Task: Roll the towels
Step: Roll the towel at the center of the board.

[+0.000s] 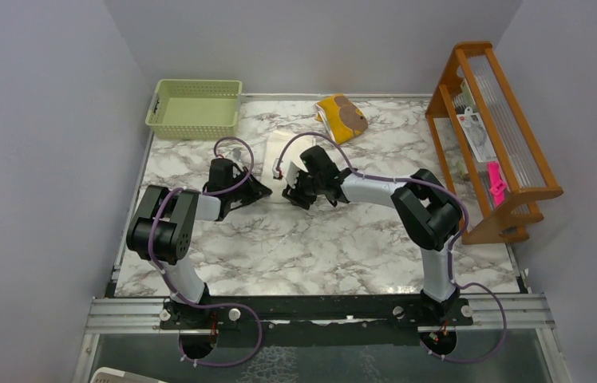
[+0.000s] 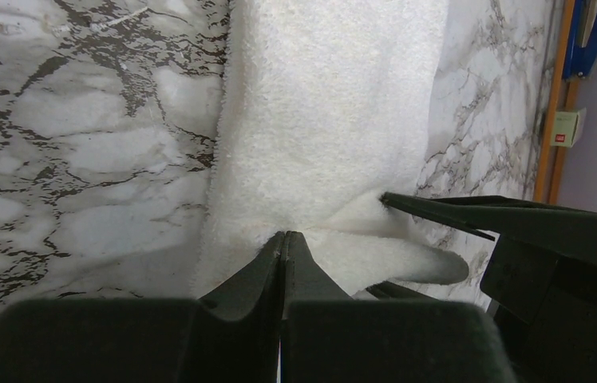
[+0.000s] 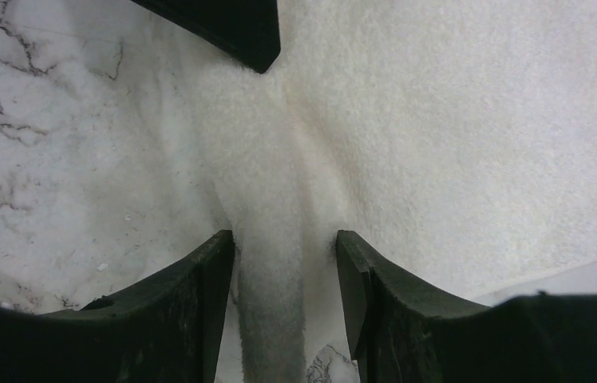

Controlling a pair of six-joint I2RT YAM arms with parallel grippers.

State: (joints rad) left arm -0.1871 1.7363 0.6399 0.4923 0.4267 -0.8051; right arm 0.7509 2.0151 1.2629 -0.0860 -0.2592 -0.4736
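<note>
The left gripper [image 2: 283, 239] was shut tight, its two fingers pressed flat together. Its tips sat right at the near edge of the white towel [image 2: 327, 104]. I could not tell if any cloth was caught between them.

The right gripper [image 3: 283, 247] came in from the other side. It had a bumpy fold of the same towel between its two fingers [image 3: 207, 275]. The fold lay loose in the gap. This fold ran like a little ridge from the right gripper across to the tip of the left one. The two grippers were close together at the near end of the towel.

The white towel lay flat on the bench [image 1: 319, 247], near the middle. Its long side ran away from the arms, toward the back wall. Only the near end was bunched up.

The yellow towel [image 1: 341, 117] lay farther back and a bit to the right, well apart from both grippers. A green basket [image 1: 191, 128] stood at the back left corner. A wooden rack [image 1: 471, 49] stood along the right side.
</note>
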